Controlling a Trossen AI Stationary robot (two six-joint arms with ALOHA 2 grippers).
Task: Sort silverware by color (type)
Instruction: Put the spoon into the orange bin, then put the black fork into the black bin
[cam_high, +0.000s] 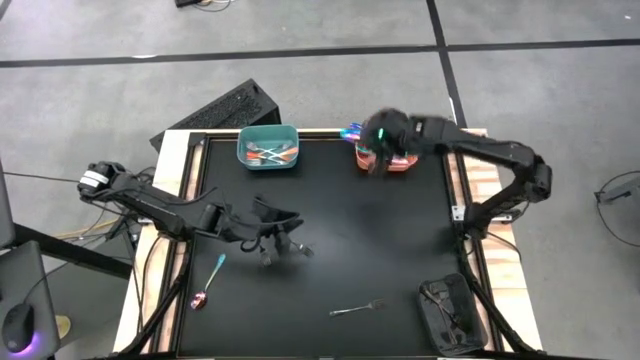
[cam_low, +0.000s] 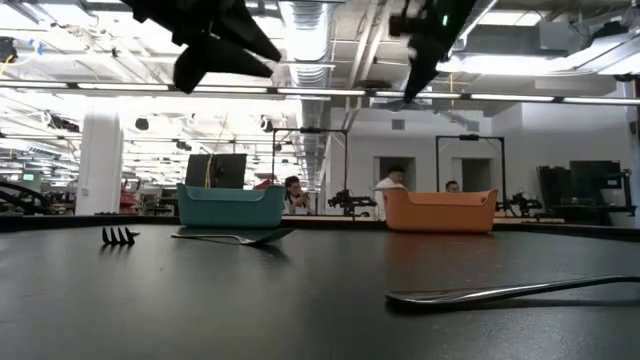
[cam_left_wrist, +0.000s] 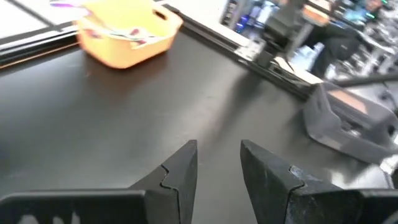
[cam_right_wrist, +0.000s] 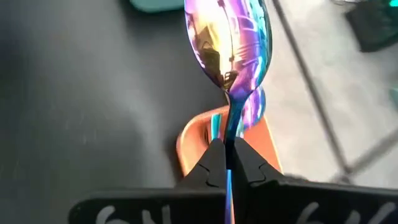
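My right gripper (cam_high: 375, 150) hovers over the orange bin (cam_high: 388, 160) at the table's far edge, shut on a spoon with a shiny iridescent bowl (cam_right_wrist: 227, 37). The orange bin (cam_right_wrist: 214, 140) lies under the fingers and holds other iridescent pieces. My left gripper (cam_high: 285, 232) hangs open above the table's left middle, touching nothing; its fingers (cam_left_wrist: 180, 174) show bare mat between them. A teal-handled spoon (cam_high: 208, 282) and three forks (cam_high: 357, 308) lie flat on the mat. The teal bin (cam_high: 268, 147) holds several pieces. My right gripper pinches the spoon between its two fingers at the thin neck (cam_right_wrist: 232, 127) just behind the bowl. The handle runs back along the fingers, and the bowl sticks out past the fingertips. The spoon is lifted clear, above the orange bin.
A dark grey object (cam_high: 450, 312) sits at the table's near right corner. In the low view two forks lie to the left, and another fork (cam_low: 500, 292) lies close by. A raised frame (cam_high: 190, 190) edges the mat.
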